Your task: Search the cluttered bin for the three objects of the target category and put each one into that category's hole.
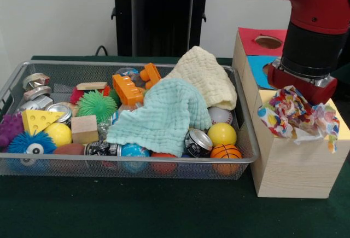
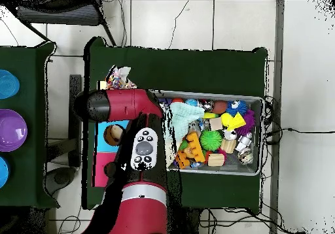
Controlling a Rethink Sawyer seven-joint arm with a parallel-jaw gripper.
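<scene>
My gripper [image 1: 298, 105] hangs over the yellow end of the wooden box [image 1: 290, 167], with its tips buried in a multicoloured cloth [image 1: 295, 112]. The cloth bunches up to the gripper and spills over the yellow top and the box's side, so the gripper reads as shut on it. In the overhead view the same cloth [image 2: 118, 77] pokes out beyond the arm. Two more cloths lie in the wire bin [image 1: 240, 161]: a mint green one [image 1: 164, 112] in the middle and a cream one [image 1: 205, 74] behind it.
The box top also has a red section with a round hole [image 1: 268, 41] and a blue section [image 1: 261, 65]. The bin holds balls, cans, an orange toy [image 1: 128, 87], a cheese wedge [image 1: 38, 120], a wooden cube [image 1: 85, 128] and spiky toys.
</scene>
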